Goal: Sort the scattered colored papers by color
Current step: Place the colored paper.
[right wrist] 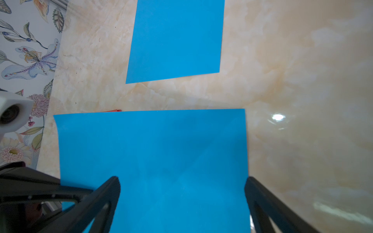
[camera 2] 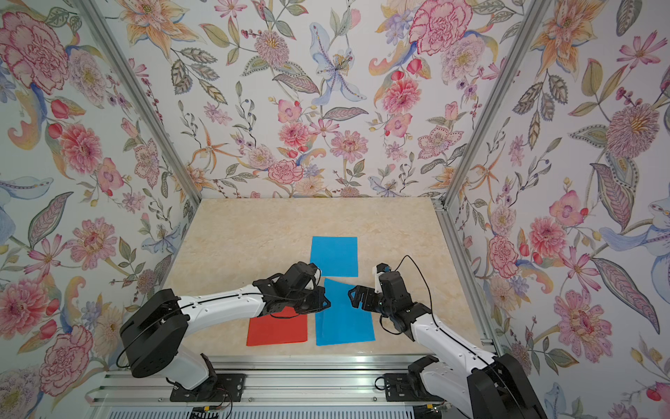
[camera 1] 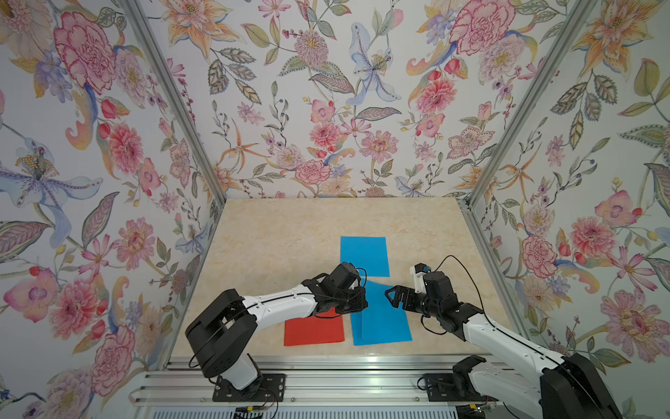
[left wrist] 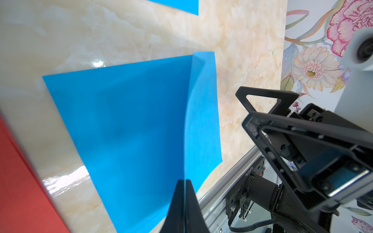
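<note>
A sky-blue paper (camera 1: 364, 255) lies flat on the table toward the back. A second blue paper (camera 1: 384, 323) lies near the front, with a red-orange paper (camera 1: 313, 331) just left of it. My left gripper (camera 1: 360, 301) is shut on the edge of the near blue paper (left wrist: 121, 131), holding that edge up off the table. The pinch shows in the left wrist view (left wrist: 184, 181). My right gripper (camera 1: 389, 295) faces it from the right and is open. In the right wrist view the held sheet (right wrist: 161, 161) fills the gap between its fingers (right wrist: 113, 191).
The marble-patterned table (camera 1: 282, 232) is closed in by floral walls on the left, back and right. An aluminium rail (camera 1: 326, 362) runs along the front edge by both arm bases. The two grippers are only a short gap apart over the near blue paper.
</note>
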Tool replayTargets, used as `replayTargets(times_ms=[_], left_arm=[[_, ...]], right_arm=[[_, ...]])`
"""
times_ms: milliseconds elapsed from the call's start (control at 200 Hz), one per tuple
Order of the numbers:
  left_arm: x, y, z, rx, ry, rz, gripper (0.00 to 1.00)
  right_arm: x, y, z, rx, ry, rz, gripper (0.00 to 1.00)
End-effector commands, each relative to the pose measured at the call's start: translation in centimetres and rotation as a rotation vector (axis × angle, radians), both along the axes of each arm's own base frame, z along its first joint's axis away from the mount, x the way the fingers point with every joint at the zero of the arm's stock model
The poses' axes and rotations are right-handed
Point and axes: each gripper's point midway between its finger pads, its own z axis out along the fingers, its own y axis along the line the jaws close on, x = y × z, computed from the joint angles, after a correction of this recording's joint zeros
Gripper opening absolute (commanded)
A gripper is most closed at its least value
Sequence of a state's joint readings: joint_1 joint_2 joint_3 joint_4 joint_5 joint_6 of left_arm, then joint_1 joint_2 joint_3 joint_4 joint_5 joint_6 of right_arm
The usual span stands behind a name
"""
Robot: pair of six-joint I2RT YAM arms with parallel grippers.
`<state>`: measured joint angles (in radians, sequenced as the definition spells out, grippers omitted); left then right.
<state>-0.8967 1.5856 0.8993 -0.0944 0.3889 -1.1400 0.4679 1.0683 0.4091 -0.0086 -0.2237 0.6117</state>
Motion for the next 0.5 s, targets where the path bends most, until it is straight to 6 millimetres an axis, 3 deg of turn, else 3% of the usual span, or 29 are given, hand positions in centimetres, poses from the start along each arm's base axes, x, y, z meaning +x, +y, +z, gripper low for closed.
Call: replayTargets(times_ms=[0,495], left_arm=[[0.0,1.1,-0.1,0.019,-0.003,0.012,0.0],[0.2,1.1,-0.4,0.027,0.002,0.023,0.0]], right_arm=[[0.0,0.1,-0.4,-0.002,0.002,-0.007,1.0],[0.3,2.1,-1.4,-0.006,0.009,0.028,1.0]])
